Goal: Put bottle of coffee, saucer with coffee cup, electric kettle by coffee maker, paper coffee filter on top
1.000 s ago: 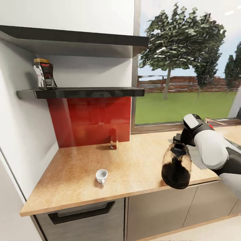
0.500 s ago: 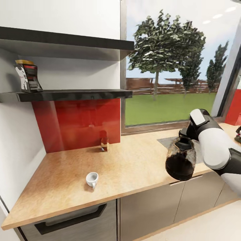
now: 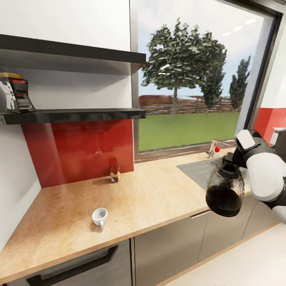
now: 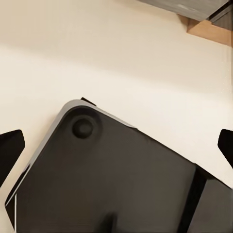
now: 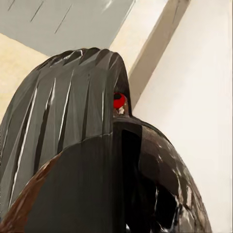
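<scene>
Coffee bottle (image 3: 14, 93) sits far left on the lower kitchen shelf (image 3: 75, 115), lid on. Below, the coffee cup (image 3: 99, 217) stands upright on the bench (image 3: 159, 194), apparently empty. Further right, the right gripper (image 3: 232, 159) carries the electric kettle (image 3: 225, 190) past the bench edge, fingers clamped on it, dark inside. Left fingers (image 4: 12, 150) spread apart.

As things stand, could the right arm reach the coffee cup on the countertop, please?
Probably not: the right gripper is occupied carrying the electric kettle off the countertop's front edge, while the coffee cup sits far to the left. The worktop between them looks open.
</scene>
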